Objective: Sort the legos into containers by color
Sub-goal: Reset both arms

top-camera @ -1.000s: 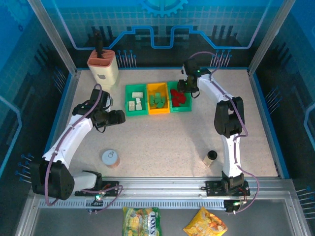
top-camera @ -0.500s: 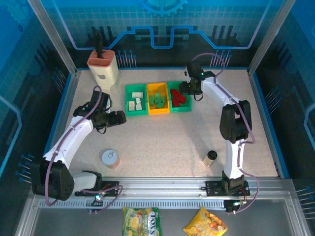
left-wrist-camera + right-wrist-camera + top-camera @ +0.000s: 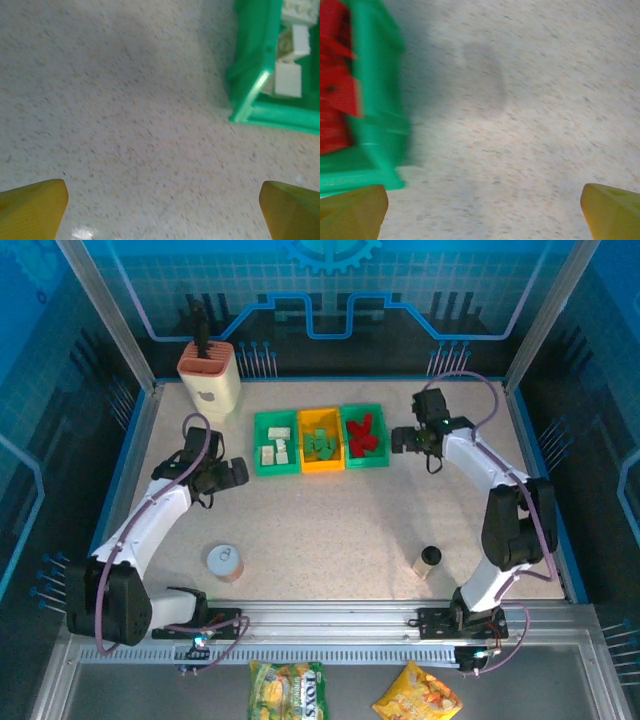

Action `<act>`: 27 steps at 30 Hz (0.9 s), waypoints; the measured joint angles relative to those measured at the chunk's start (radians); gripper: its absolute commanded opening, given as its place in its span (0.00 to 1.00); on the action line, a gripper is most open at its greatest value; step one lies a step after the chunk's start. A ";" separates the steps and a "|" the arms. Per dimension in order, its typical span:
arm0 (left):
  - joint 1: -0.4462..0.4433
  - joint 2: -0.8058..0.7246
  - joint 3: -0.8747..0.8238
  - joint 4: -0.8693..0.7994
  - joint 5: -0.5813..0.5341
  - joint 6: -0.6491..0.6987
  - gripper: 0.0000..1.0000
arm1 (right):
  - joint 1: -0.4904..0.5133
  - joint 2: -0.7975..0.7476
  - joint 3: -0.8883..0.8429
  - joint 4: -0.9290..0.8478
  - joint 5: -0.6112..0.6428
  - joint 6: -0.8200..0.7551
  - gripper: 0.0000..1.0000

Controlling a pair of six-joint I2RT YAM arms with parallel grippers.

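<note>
Judging from how things lie, the sorting is at its last step or just done: every one of the legos (image 3: 321, 444) that I can make out sits in the bins (image 3: 277, 472), cream in the left one, green in the yellow middle one, red in the right one. Both arms hang beside the row, apart from it. The left gripper (image 3: 238, 472) hovers over bare table (image 3: 330, 530) just left of the bin with the cream bricks, its fingers spread wide with nothing between them. Its wrist camera looks down on the speckled surface, with that bin's corner and a few cream bricks at the upper right. The right gripper (image 3: 398, 440) hovers just right of the bin with the red bricks, likewise spread wide and empty. That bin's green wall and its red bricks lie blurred at the left edge of the right wrist view. The can (image 3: 224, 562) and the black-capped cylinder (image 3: 428, 561) stand near the front, well apart from the bins, and are no part of the job. The next move, I judge, calls for a check of the table for any stray brick. Failing one, both arms need only draw back toward their bases, lifting clear of the bin walls so that the row is not knocked.
</note>
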 measured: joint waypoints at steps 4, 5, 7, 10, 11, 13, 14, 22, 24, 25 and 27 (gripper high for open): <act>0.002 0.018 -0.051 0.116 -0.124 0.016 0.99 | -0.068 -0.055 -0.209 0.150 0.067 0.001 0.99; 0.002 0.021 -0.071 0.153 -0.150 0.034 0.99 | -0.083 -0.070 -0.269 0.202 0.077 -0.007 0.99; 0.003 0.024 -0.108 0.223 -0.182 0.068 0.99 | -0.102 -0.091 -0.373 0.309 0.095 -0.026 1.00; 0.003 0.028 -0.182 0.370 -0.213 0.145 0.99 | -0.108 -0.100 -0.482 0.443 0.102 -0.052 1.00; 0.003 0.032 -0.205 0.418 -0.219 0.170 0.99 | -0.108 -0.100 -0.507 0.487 0.102 -0.061 1.00; 0.003 0.040 -0.254 0.522 -0.225 0.219 0.99 | -0.108 -0.100 -0.532 0.553 0.101 -0.073 1.00; 0.003 0.045 -0.283 0.588 -0.226 0.246 0.99 | -0.108 -0.101 -0.541 0.597 0.097 -0.083 1.00; 0.010 0.122 -0.453 1.019 -0.174 0.354 0.99 | -0.108 -0.171 -0.697 0.941 0.032 -0.164 1.00; 0.016 0.149 -0.464 1.081 -0.137 0.362 0.99 | -0.108 -0.175 -0.750 1.028 -0.006 -0.185 1.00; 0.019 0.159 -0.468 1.110 -0.111 0.365 0.99 | -0.108 -0.175 -0.780 1.073 -0.026 -0.194 1.00; 0.024 0.181 -0.477 1.183 -0.069 0.372 0.99 | -0.108 -0.174 -0.830 1.154 -0.059 -0.209 1.00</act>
